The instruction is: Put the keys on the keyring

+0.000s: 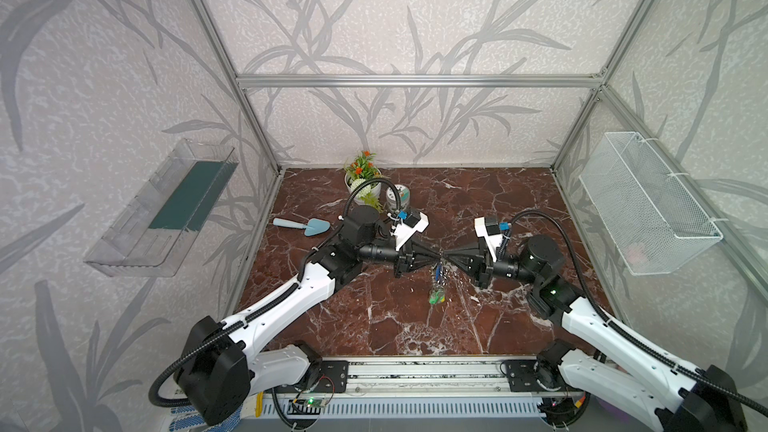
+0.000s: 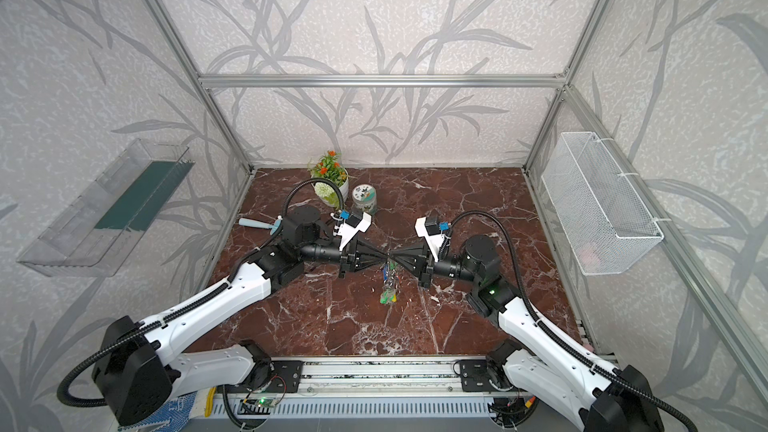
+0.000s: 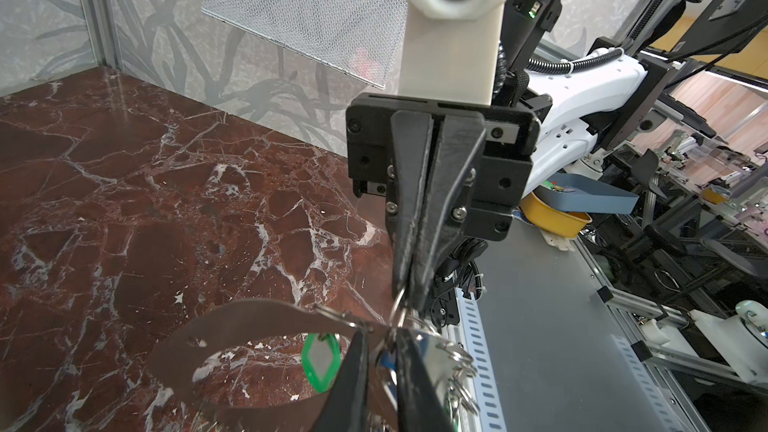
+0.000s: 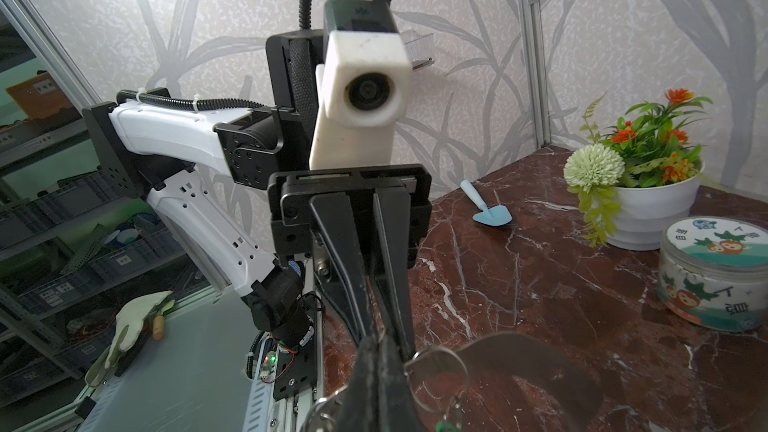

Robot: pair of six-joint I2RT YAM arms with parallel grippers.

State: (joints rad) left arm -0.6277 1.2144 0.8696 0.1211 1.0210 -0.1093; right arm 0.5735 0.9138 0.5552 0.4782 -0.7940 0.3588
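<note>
Keyring (image 3: pixel 249 322) is held up over the middle of the table (image 1: pixel 374 317), pinched at its edge in the closed right gripper (image 3: pixel 406 292). Left gripper (image 1: pixel 436 254) is nearly closed beside it; its hold cannot be told.

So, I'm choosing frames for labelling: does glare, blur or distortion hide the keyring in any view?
In both top views the keyring is a tiny glinting tangle; in the left wrist view it is blurred, one end mirror-bright; in the right wrist view it is dark and soft, cut by the frame edge.
</note>
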